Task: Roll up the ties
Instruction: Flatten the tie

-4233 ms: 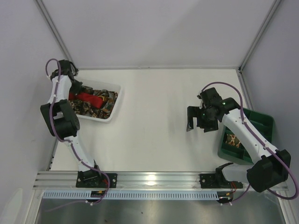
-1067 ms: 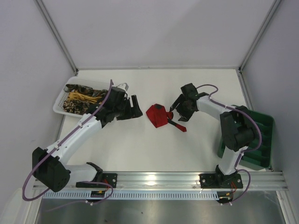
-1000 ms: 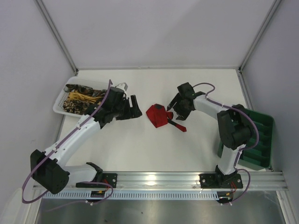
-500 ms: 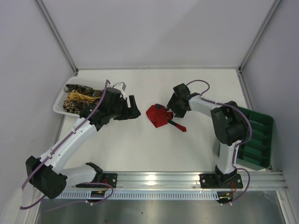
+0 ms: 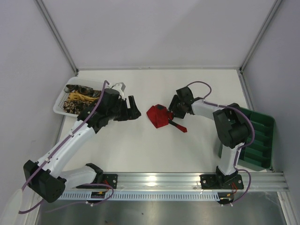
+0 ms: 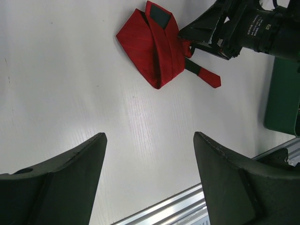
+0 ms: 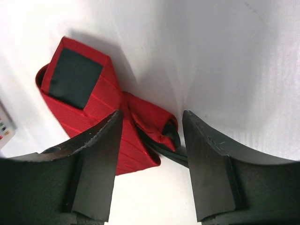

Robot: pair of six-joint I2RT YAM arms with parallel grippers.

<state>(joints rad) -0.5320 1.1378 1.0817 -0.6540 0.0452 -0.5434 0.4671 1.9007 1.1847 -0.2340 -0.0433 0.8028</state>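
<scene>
Red tie lies half-folded on the counter, roll unfinished. Right jaws gape astride its narrow fold, left jaws wide, both empty; next, likely pinch that fold.

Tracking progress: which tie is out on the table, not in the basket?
The plain red tie; the patterned ones sit in the white basket.
</scene>
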